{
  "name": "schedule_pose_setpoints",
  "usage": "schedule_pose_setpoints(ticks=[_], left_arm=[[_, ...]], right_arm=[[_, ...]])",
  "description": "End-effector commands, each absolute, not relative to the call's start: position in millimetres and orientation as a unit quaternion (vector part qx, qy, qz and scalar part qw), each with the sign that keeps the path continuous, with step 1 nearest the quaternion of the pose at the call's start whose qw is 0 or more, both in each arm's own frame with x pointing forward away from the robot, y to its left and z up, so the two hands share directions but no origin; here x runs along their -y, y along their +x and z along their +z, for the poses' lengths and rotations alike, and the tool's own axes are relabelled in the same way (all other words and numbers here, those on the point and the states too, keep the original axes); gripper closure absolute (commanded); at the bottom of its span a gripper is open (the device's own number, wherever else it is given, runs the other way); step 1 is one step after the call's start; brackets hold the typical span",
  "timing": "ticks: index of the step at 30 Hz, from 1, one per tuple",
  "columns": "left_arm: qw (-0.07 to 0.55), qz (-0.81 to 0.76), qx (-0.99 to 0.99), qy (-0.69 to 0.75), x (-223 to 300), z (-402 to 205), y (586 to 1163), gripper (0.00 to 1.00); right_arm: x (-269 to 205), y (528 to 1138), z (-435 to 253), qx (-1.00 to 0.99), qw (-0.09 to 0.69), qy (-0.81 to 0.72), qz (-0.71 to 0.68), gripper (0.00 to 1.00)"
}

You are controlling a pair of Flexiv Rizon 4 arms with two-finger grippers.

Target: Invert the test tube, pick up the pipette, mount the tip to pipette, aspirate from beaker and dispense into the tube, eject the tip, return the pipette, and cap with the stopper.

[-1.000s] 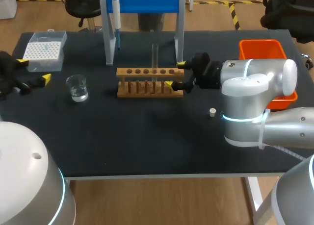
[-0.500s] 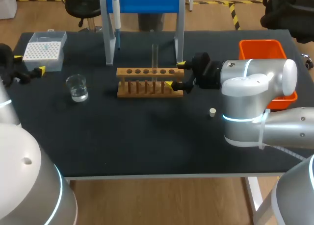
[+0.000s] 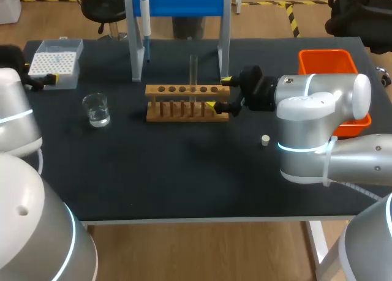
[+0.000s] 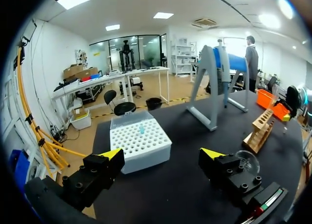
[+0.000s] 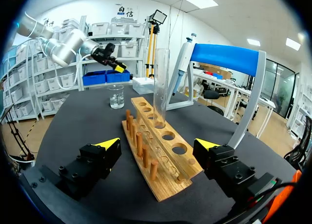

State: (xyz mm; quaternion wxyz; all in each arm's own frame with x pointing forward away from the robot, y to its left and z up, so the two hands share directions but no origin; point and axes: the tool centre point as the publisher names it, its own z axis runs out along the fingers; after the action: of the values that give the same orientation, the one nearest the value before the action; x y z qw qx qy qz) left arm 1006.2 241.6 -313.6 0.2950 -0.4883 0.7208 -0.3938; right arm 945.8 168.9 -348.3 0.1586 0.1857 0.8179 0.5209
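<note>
A clear test tube point(image 3: 193, 70) stands upright in the wooden rack point(image 3: 187, 101). My right gripper point(image 3: 219, 92) is open at the rack's right end, fingers astride it without touching; in the right wrist view the rack point(image 5: 161, 151) and tube point(image 5: 160, 87) lie between and ahead of the open fingers point(image 5: 157, 145). The pipette point(image 3: 144, 21) hangs on the blue stand point(image 3: 184, 4). My left gripper point(image 3: 40, 73) is open beside the white tip box point(image 3: 56, 62); its wrist view shows the box point(image 4: 140, 143) just ahead of the gripper point(image 4: 162, 155). The beaker point(image 3: 96, 109) and the small stopper point(image 3: 265, 140) sit on the mat.
An orange bin point(image 3: 327, 63) stands at the far right, partly behind my right arm. The stand's grey legs point(image 3: 223, 45) rise just behind the rack. Open black mat stretches across the front half of the table point(image 3: 184, 177).
My left arm has reached forward and down, its gripper now beside the tip box. The right arm has not moved.
</note>
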Motion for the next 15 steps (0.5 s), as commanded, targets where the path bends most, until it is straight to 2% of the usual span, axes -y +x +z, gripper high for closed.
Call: schedule_pose_setpoints(ticks=[1, 15], left_arm=[[0.296, -0.384, -0.718, -0.5, -240.3, -329.2, 1037.9, 0.0], [0.293, -0.385, -0.707, -0.516, -243.9, -353.2, 1072.5, 0.0]], right_arm=[[-169.3, 945.7, -349.4, -0.817, 0.16, 0.186, 0.522, 0.0], [-169.3, 945.7, -349.4, -0.817, 0.16, 0.186, 0.522, 0.0]])
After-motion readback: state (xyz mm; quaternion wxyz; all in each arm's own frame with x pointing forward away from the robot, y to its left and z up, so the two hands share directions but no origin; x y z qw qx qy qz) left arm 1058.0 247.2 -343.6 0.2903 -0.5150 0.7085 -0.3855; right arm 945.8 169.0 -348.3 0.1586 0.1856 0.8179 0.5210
